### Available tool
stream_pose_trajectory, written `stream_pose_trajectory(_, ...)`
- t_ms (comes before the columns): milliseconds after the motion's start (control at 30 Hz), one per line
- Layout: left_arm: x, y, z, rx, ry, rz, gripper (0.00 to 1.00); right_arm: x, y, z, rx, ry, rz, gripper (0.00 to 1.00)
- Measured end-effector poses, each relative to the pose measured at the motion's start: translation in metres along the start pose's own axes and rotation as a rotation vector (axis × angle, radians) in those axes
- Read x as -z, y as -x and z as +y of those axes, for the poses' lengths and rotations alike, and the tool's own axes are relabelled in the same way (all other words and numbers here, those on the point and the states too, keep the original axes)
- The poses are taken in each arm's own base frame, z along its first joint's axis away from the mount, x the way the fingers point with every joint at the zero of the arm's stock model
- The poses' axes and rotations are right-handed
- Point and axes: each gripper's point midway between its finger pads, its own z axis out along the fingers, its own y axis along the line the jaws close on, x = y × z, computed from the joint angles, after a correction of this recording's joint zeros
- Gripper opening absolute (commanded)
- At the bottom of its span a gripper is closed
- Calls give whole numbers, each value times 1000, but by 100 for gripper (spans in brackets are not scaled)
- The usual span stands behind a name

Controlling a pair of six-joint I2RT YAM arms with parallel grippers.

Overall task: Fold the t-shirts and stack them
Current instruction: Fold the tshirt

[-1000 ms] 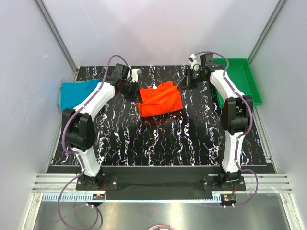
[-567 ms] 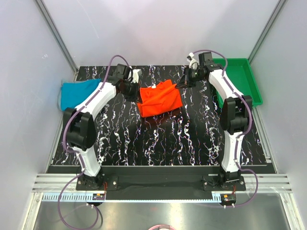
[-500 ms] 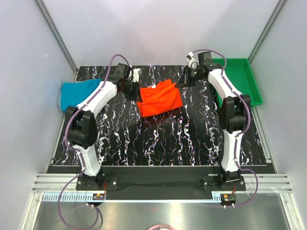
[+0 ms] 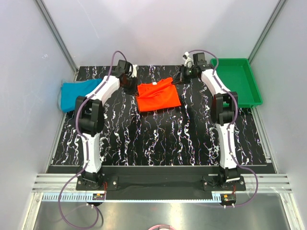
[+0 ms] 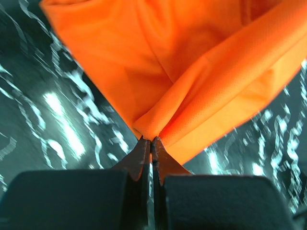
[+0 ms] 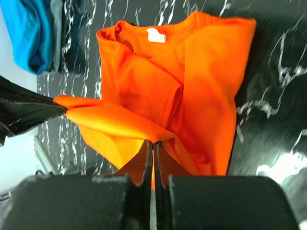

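The orange-red t-shirt [image 4: 158, 95] lies partly folded at the back middle of the black marbled table. My left gripper [image 4: 135, 84] is shut on the shirt's left side; the left wrist view shows its tips [image 5: 151, 140] pinching the cloth [image 5: 192, 72]. My right gripper [image 4: 176, 79] is shut on the shirt's right side; the right wrist view shows its tips [image 6: 153, 143] pinching a lifted fold of the shirt [image 6: 192, 86], stretched toward the left gripper's fingers [image 6: 29, 108]. The teal-blue t-shirt [image 4: 79, 92] lies bunched at the table's left edge, also visible in the right wrist view [image 6: 31, 31].
A green plastic tray [image 4: 242, 81] stands at the back right of the table. Grey walls and metal frame posts close in the back and sides. Both arms reach far back, their cables looping above the wrists.
Both grippers have moved toward the back of the table, pulling a lifted fold of the shirt taut between them. The shirt now lies flatter and more square, shifted slightly back.
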Motion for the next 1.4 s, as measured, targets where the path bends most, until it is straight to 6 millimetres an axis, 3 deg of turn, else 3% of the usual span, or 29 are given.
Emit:
stream_pose_trajectory(300,-27,40,27,-34,123,-87,0,-28,31,-14,39,22,-90,0)
stream_pose_trajectory(467,-37,66,38,-66,188,-151,6,-31,36,-16,38,12,-113,0)
stream_pose_trajectory(667,-39,93,44,-102,257,-230,4,-32,42,-17,49,0,-136,0)
stream_pose_trajectory(800,-41,100,42,-121,273,-256,4,-32,45,-19,55,-14,-150,0)
stream_pose_trajectory(867,-42,102,40,-130,278,-261,14,-32,46,-22,54,-25,-156,1)
stream_pose_trajectory(933,-44,105,40,-142,288,-272,33,-33,47,-25,53,-39,-163,1)
stream_pose_trajectory(1233,-52,124,43,-184,359,-337,44,-39,52,-41,49,-98,-192,0)
stream_pose_trajectory(1400,-49,123,28,-199,318,-334,49,-38,55,-43,53,-113,-204,0)
